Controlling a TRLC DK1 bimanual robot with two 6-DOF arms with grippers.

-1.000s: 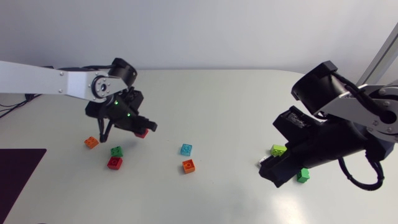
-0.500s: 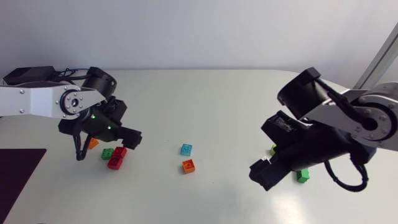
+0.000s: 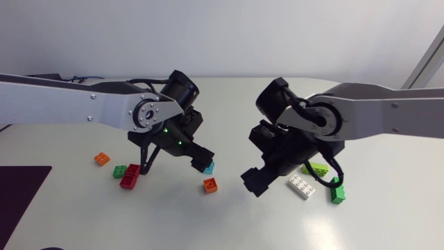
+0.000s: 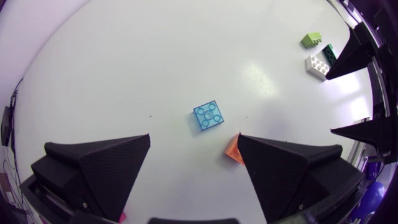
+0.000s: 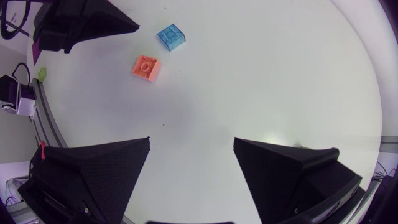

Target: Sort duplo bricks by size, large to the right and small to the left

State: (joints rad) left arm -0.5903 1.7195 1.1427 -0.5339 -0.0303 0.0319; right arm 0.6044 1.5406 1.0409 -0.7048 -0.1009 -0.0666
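While left gripper (image 4: pixel 194 135), right gripper (image 5: pixel 192 139) gape empty, blue brick (image 4: pixel 209 116) lies studs-up, apparently skewed.

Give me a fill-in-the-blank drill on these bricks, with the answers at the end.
1. The brick framed by the left gripper's open fingers is ___.
2. Its nearest neighbour is ___.
3. The right gripper is open and holds ___.
4. The white brick lies on the ___ side of the table.
Missing words: blue; orange; nothing; right.
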